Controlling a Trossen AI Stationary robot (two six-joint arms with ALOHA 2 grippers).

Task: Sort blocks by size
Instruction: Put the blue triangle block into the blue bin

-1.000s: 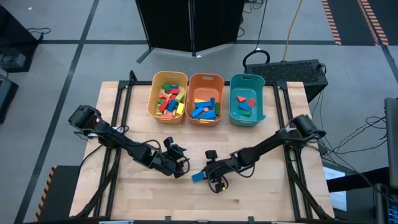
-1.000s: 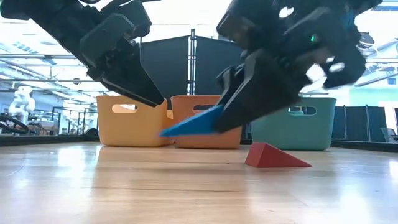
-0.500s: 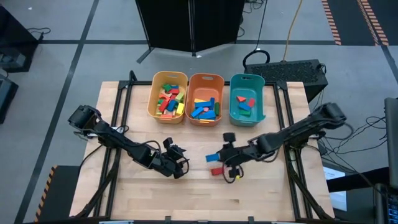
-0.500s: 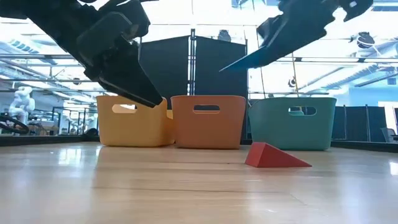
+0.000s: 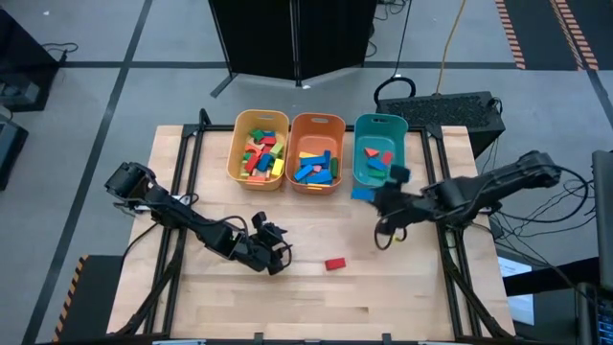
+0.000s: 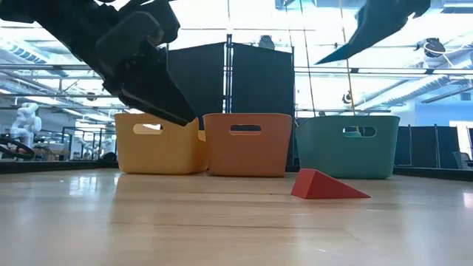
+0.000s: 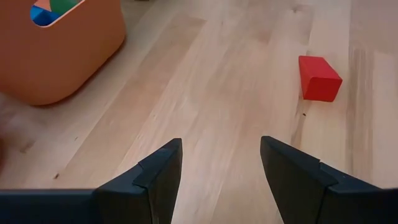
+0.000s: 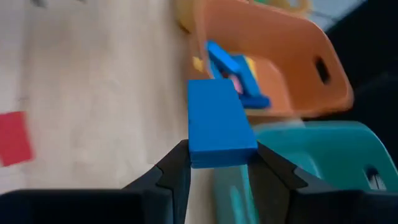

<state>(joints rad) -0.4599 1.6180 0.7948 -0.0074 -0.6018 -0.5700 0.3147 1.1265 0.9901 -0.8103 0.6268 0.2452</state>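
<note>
my right gripper [image 8: 217, 171]: dark, near-black fingers
block in my right gripper [image 8: 217, 124]: plain solid blue
my left gripper [image 7: 221, 171]: dark charcoal fingers
block on the table [image 5: 334, 264]: red all over; in my left wrist view [image 7: 319, 78] the same flat red
table [image 5: 383, 297]: pale blond wood with fine grain lines
left bin [image 5: 239, 163]: yellow-orange; I see red, green, yellow, blue and pink blocks mixed in it
middle bin [image 5: 317, 123]: orange; mostly blue blocks with some yellow
right bin [image 5: 402, 172]: teal; red, green and blue pieces inside
my arms [image 5: 192, 222]: black
floor around the table [image 5: 96, 115]: grey
</note>
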